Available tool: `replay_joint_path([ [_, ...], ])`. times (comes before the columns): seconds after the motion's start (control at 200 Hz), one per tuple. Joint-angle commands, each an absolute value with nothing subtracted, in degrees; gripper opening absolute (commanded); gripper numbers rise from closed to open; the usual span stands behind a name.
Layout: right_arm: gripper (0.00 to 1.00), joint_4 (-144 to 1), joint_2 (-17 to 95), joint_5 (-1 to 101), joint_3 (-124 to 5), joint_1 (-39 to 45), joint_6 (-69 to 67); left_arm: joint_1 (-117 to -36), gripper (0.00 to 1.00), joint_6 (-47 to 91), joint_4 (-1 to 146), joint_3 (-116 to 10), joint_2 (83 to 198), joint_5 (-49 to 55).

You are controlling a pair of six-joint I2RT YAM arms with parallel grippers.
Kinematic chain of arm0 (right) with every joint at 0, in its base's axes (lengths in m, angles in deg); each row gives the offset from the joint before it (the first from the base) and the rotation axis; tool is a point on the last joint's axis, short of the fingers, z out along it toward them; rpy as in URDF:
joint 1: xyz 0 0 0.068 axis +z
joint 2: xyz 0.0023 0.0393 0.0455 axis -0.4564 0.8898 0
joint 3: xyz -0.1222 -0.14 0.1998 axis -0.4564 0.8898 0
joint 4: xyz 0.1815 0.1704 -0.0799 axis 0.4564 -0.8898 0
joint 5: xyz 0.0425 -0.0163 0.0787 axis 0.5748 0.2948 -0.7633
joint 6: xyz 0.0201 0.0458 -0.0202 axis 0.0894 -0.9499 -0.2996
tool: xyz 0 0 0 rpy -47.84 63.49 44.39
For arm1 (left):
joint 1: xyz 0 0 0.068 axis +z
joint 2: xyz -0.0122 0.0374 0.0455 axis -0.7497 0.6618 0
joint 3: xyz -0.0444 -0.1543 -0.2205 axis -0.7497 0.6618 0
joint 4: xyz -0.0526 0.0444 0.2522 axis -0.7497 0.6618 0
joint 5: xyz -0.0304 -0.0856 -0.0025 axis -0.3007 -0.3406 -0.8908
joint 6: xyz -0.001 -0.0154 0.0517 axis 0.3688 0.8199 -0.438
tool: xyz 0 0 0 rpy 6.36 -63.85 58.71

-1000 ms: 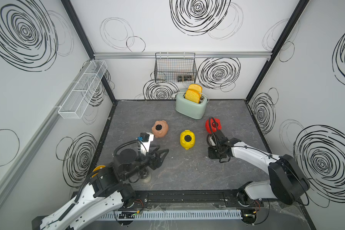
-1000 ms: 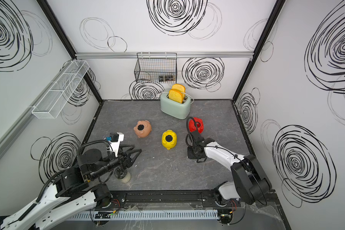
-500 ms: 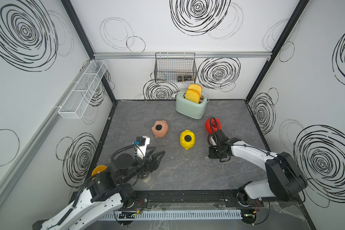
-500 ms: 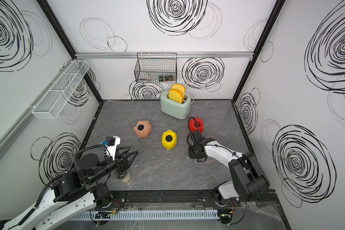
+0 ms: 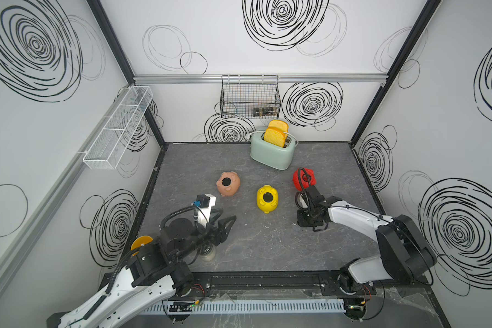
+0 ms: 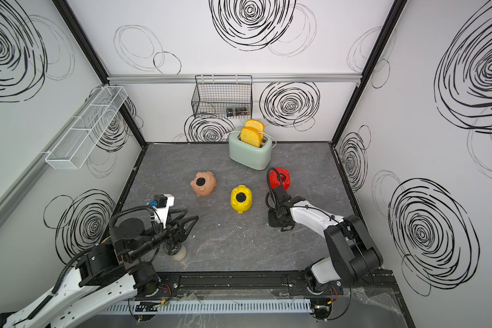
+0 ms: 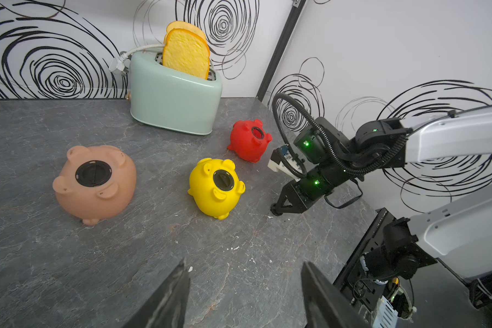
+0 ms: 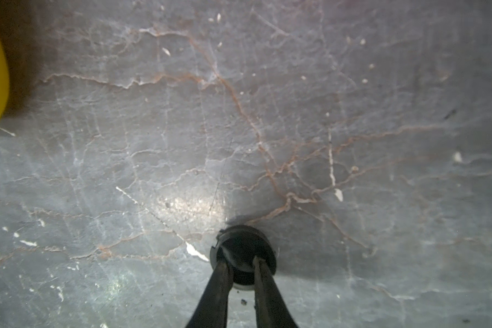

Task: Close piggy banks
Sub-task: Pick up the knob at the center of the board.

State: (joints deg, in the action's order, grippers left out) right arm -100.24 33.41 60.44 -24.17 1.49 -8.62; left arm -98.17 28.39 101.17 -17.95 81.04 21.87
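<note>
The tabletop (image 5: 267,250) was grey, stone-patterned, veined in pale and rust lines and flecked with white. White walls scrawled with black swirls boxed it in. A wire basket (image 5: 250,96) hung on the back wall and a white mesh shelf (image 5: 117,127) on the side wall.

The left gripper (image 7: 245,284) stood released, jaws apart over bare surface with nothing between them. Ahead of it lay the pale pink pig (image 7: 94,181) and the yellow pig (image 7: 215,187), both belly-up with their holes stoppered in black. Farther off, the red pig (image 7: 249,140) lay in front of the mint-green toaster (image 7: 174,99), its belly hole uncovered.

The right gripper (image 8: 241,262) was partly open at a black plug (image 8: 243,241), low at the surface. The yellow pig lay just to its left and the red pig beyond it.

Only the right wrist view showed the plug at the fingers; in both top views the gripper's body hid it. Only the left wrist view showed the red pig's open hole plainly. The top views alone showed the basket, the shelf and a small pale thing (image 5: 209,255) partly under the left arm.
</note>
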Motion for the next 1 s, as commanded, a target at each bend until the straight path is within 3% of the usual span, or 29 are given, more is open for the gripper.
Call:
replay_joint_path([
  [0.0, 0.2, -100.39, 34.1, 60.84, -24.18, 1.83, -8.21, -98.41, 0.67, 27.97, 99.86, -17.28, 81.02, 22.41],
  [0.851, 0.19, -100.85, 35.78, 62.69, -24.96, 2.4, -7.58, -98.66, 0.67, 28.05, 100.04, -17.26, 81.84, 22.99],
  [0.996, 0.14, -101.34, 35.58, 62.9, -24.96, 2.89, -8.29, -98.66, 0.67, 28.08, 100.04, -17.26, 81.91, 22.99],
])
